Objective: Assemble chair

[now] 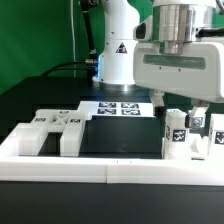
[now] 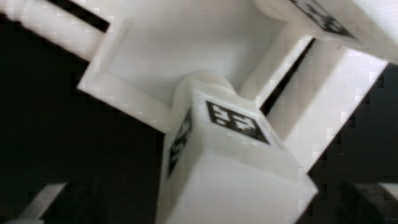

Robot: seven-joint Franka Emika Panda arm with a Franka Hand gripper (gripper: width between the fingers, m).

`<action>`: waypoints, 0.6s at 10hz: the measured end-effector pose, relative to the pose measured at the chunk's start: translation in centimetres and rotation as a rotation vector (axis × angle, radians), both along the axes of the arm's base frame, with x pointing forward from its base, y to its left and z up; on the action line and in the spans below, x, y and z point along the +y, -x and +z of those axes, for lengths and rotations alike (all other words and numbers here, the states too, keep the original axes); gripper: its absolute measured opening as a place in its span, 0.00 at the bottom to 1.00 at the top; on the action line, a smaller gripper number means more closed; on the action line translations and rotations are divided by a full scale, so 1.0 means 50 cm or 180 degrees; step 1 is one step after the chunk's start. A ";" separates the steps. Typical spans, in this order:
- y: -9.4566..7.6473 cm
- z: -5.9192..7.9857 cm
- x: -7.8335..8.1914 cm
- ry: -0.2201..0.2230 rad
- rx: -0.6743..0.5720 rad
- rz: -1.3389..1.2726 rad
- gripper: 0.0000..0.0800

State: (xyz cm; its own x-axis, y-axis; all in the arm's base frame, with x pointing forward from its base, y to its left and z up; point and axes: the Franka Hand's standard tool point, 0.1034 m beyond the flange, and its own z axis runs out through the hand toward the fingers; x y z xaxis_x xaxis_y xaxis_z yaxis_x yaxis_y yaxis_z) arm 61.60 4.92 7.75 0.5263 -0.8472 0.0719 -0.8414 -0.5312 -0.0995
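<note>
Hanging straight over a chair block point(image 1: 177, 133) at the exterior view's right, just inside the low border wall point(image 1: 110, 165), with the gripper point(image 1: 180, 108) spread wide and pinching nothing. From the wrist view, directly beneath and between the jaws, long axis upright toward the camera: chunky, white, square-edged, black-and-white tagged. Other chair parts point(image 1: 55, 130) well apart at the exterior view's left.

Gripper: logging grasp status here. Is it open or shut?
Open: wrist view shows the gripper fingers wide apart, dark gaps separating them from the tagged chair block.
</note>
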 end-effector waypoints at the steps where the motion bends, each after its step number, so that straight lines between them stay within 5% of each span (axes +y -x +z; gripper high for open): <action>1: 0.000 0.000 -0.001 0.0044 0.0003 0.0352 0.81; 6: 0.000 0.000 0.003 0.0203 0.0015 0.1660 0.81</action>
